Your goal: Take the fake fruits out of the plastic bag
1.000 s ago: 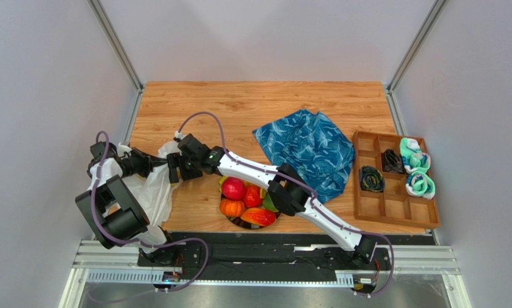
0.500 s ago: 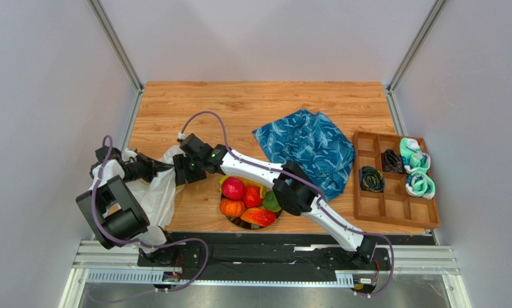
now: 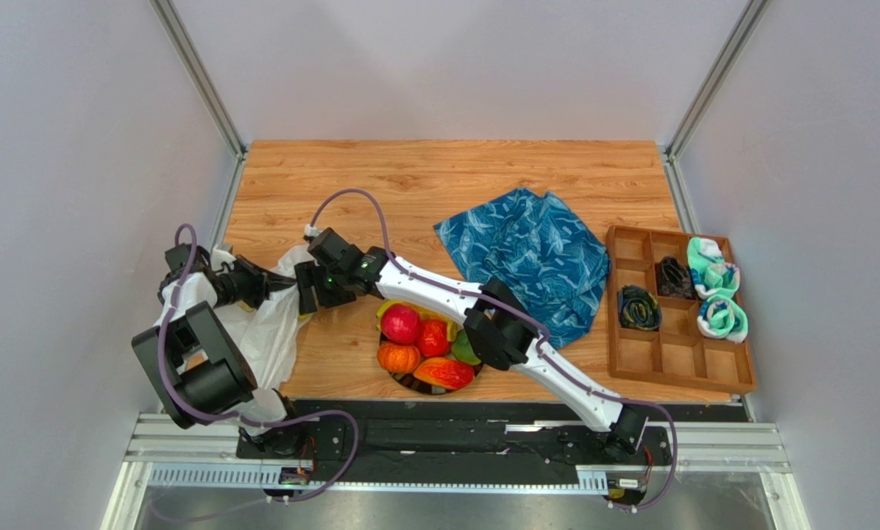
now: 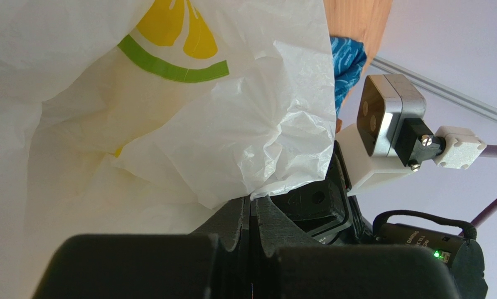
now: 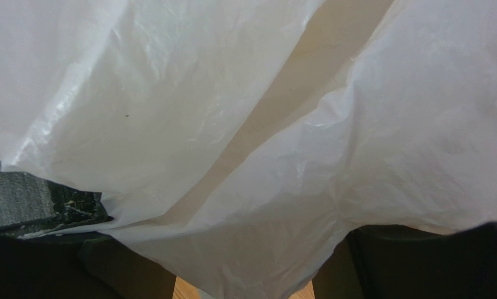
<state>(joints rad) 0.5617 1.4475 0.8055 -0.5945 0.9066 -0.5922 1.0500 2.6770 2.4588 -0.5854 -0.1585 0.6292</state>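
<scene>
Perhaps six fake fruits [image 3: 401,325] on plate [image 3: 409,385]

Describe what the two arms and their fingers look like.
The left arm and right arm have white links and bulky black joints, each trailing a purple-grey cable. Black fingers; the right wrist carries a white camera box and green light.

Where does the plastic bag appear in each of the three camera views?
Top external: plastic bag lies at the left edge of the wooden table.
Left wrist: plastic bag fills the upper left, green-and-yellow print showing.
Right wrist: plastic bag fills nearly the whole picture.
Shared landmark: the wooden table.
</scene>
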